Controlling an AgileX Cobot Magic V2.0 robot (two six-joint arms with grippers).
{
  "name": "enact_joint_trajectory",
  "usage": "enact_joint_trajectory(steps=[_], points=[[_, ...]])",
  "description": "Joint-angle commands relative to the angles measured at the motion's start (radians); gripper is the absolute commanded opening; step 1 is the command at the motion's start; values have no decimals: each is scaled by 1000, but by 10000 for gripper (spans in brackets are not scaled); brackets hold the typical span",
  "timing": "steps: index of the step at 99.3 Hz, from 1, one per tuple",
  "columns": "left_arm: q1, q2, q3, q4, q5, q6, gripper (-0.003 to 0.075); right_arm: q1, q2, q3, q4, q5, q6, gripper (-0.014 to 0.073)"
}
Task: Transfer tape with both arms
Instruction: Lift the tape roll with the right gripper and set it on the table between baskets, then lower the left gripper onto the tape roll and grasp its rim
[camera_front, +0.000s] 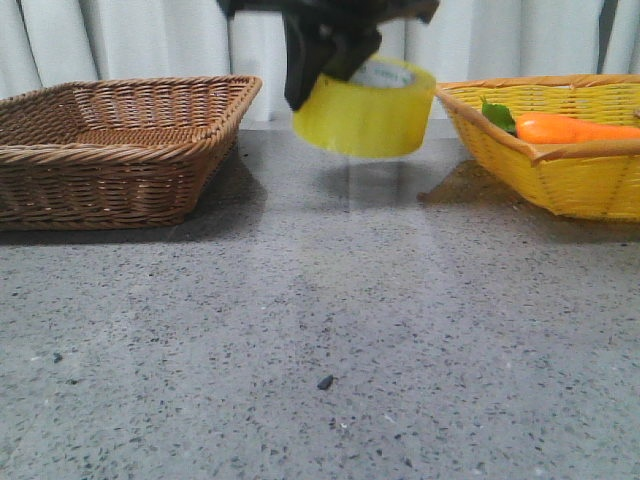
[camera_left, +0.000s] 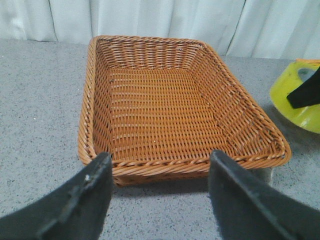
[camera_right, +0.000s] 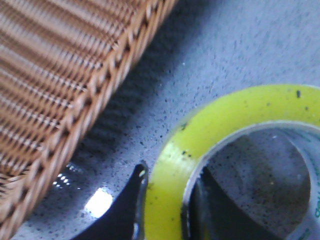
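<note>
While the front view is showing the right gripper (camera_front: 335, 60) holding the tape (camera_front: 368, 108) above the surface (camera_front: 320, 330), jaws clamping its wall, only the left wrist view is showing the left gripper (camera_left: 157, 195) gaping before the brown basket (camera_left: 165, 100).

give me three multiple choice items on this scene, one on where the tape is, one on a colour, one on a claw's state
1. Where is the tape?
A. in the brown basket
B. held above the table between the baskets
C. lying in the yellow basket

2. What colour is the basket holding the carrot?
A. yellow
B. brown
C. white

3. How is the left claw?
A. shut on the tape
B. shut, holding nothing
C. open, holding nothing

Answers: 1 B, the right claw pinches the roll's wall over bare table. 2 A, the yellow basket holds it. 3 C, its fingers stand apart before the brown basket.
</note>
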Motion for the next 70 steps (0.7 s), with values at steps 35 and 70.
enact_joint_trajectory(steps=[35,70], points=[[-119,38,-56,-16,-46,50,386,-2,-199,-29,-15,112,13,359],[-281,328,-291,-16,-60,51,386,6,-771,198,-7,54,13,-68]])
